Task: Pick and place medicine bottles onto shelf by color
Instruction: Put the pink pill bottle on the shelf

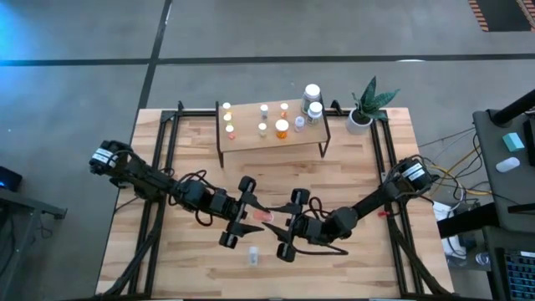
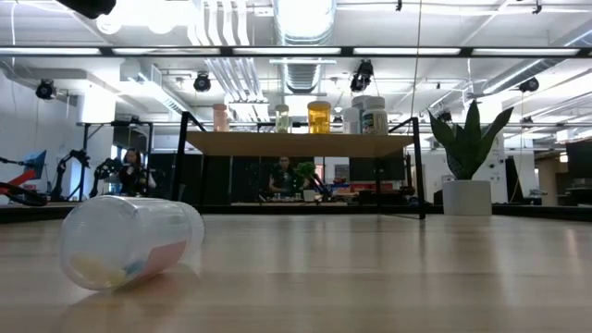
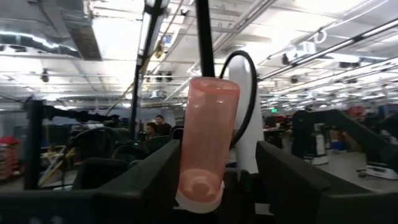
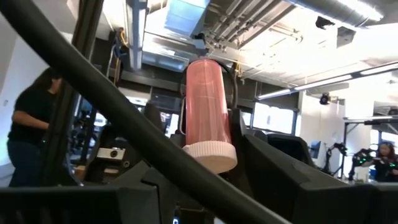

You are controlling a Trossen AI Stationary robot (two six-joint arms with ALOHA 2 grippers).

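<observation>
about ten bottles stand on the shelf point(image 1: 272, 140); a pink bottle point(image 1: 264, 215) hangs above the tabletop point(image 1: 393, 251) between the left gripper point(image 1: 248, 211), fingers apart, and right gripper point(image 1: 282, 221), clamped on it; one clear bottle point(image 1: 252, 257) lies unshelved.

One tabletop point(image 1: 393, 251) carries one shelf point(image 1: 272, 138), one potted plant point(image 1: 364, 107) and two robot arms. On the shelf: about ten medicine bottles, two of them larger white-capped bottles point(image 1: 313, 99). One pink bottle point(image 1: 263, 216) sits between the end effectors; one clear bottle point(image 1: 252, 257) lies alone.
</observation>
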